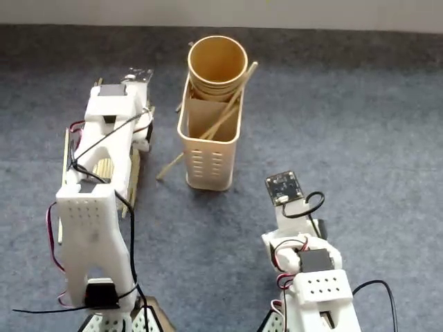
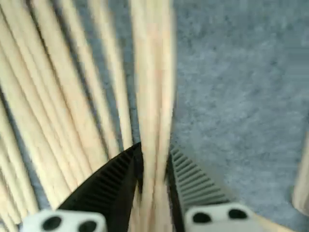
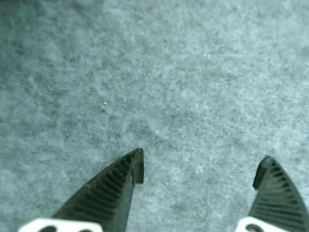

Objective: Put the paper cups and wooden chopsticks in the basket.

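A tan slotted basket (image 1: 209,155) stands at the table's middle back, with stacked paper cups (image 1: 217,66) and a couple of wooden chopsticks (image 1: 235,100) leaning in it. One chopstick (image 1: 170,167) lies on the carpet against the basket's left side. Under the left arm (image 1: 104,173) lies a pile of wooden chopsticks (image 2: 63,106). My left gripper (image 2: 153,166) is down at that pile, closing on some chopsticks (image 2: 152,96). My right gripper (image 3: 199,171) hovers open over bare carpet, nothing between its fingers.
Grey carpet covers the table. The right arm (image 1: 304,270) is folded back near the front edge, right of the basket. Open carpet lies to the right of the basket and behind it.
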Tool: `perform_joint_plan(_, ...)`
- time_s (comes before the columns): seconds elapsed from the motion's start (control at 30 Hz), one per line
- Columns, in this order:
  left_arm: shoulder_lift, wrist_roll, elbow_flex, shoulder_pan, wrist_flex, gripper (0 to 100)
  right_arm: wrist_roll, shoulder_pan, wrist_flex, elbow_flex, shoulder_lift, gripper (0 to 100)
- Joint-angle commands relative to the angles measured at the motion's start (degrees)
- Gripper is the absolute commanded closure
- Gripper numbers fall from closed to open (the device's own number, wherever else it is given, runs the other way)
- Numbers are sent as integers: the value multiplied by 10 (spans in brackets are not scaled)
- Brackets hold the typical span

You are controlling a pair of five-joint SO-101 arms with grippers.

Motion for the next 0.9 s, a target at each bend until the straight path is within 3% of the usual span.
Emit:
perform_joint_plan(0.0,-1,5,-42,-23,15,996,6,-4,-9,-4,-7,641)
perform_joint_plan(0.37,0,6,-378,-14,222,996,6,-4,-9,-4,-7,641)
perform_joint_plan(0.73,0,26,-383,3,221,990,6,-4,-9,-4,-7,641)
perform_joint_plan(0.87,6,26,-378,20,221,915,6,-4,-9,-4,-7,641)
